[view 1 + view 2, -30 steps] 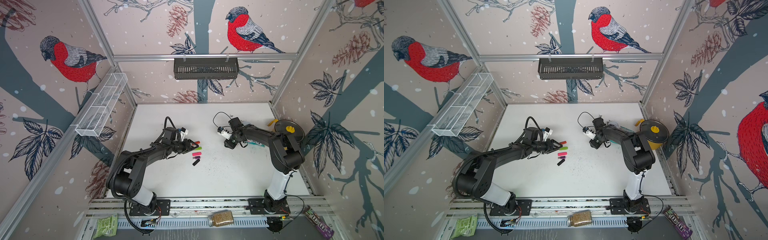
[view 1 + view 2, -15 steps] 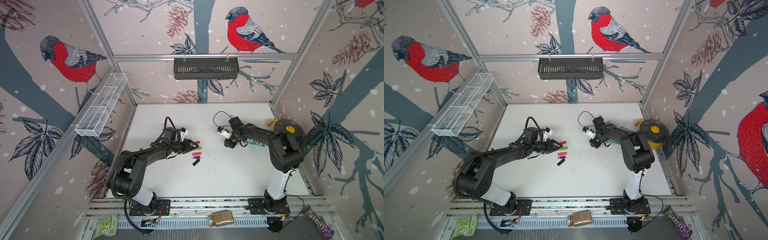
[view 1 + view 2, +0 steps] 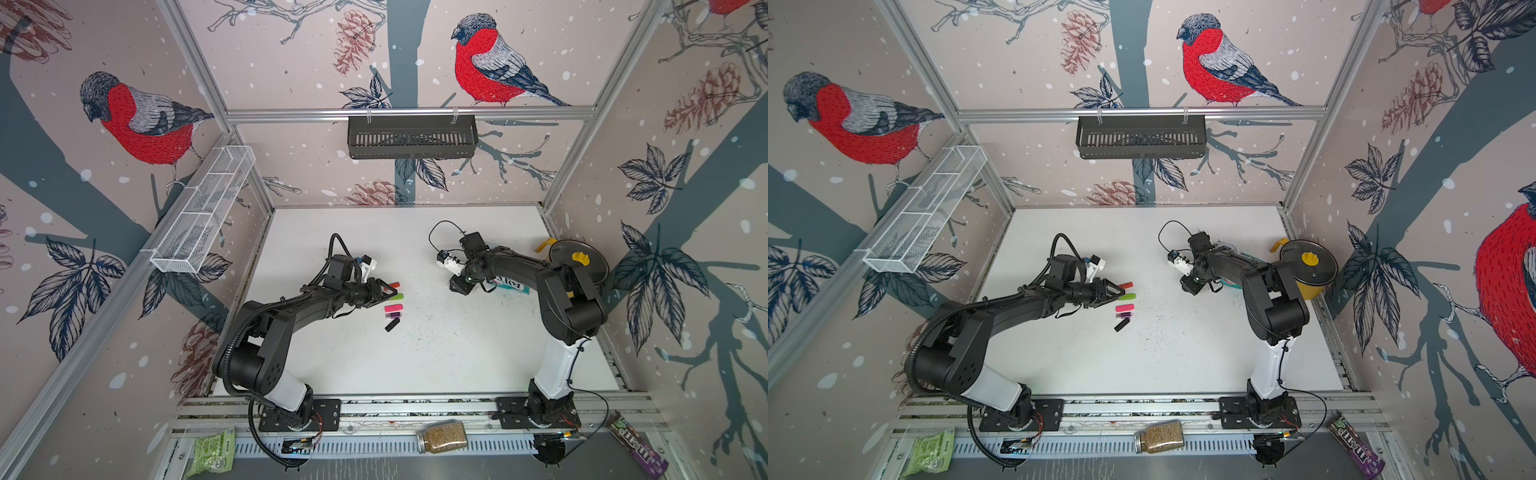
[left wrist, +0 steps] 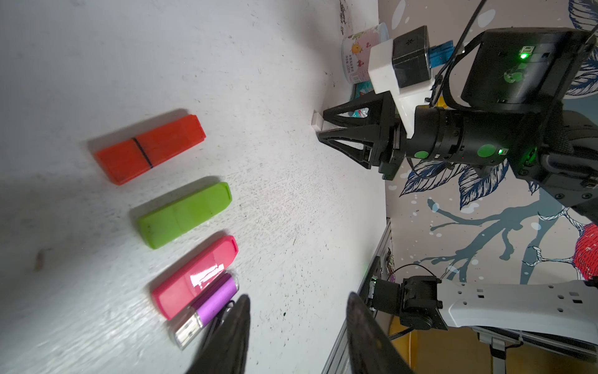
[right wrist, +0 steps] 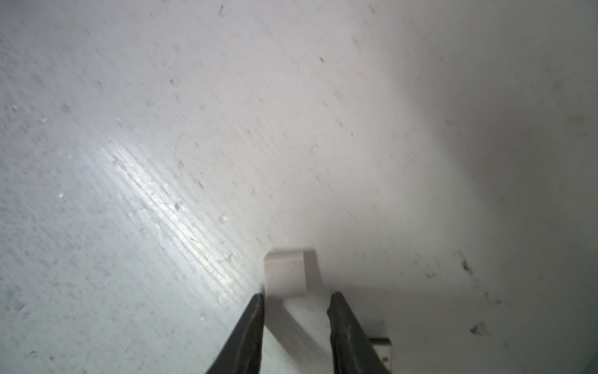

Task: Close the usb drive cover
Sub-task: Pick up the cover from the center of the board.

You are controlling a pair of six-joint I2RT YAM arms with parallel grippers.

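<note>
A white usb drive lies on the table under my right gripper [image 5: 296,296], its metal plug [image 5: 382,351] showing past one finger. Its small white cover [image 5: 284,275] sits just beyond the fingertips, touching one of them. The jaws stand a little apart and grip nothing I can see. In the left wrist view the cover [image 4: 317,121] sits at the right gripper's tips [image 4: 321,127]. My left gripper [image 4: 296,304] is open and empty beside a row of drives: orange [image 4: 150,149], green [image 4: 184,215], pink [image 4: 194,275] and an uncapped purple one [image 4: 210,304].
In a top view a black drive [image 3: 392,325] ends the row. A tube [image 3: 509,286] and a yellow lidded pot [image 3: 577,262] lie behind the right arm. A printed tin [image 4: 362,48] stands near the back. A jar [image 3: 442,436] lies on the front rail.
</note>
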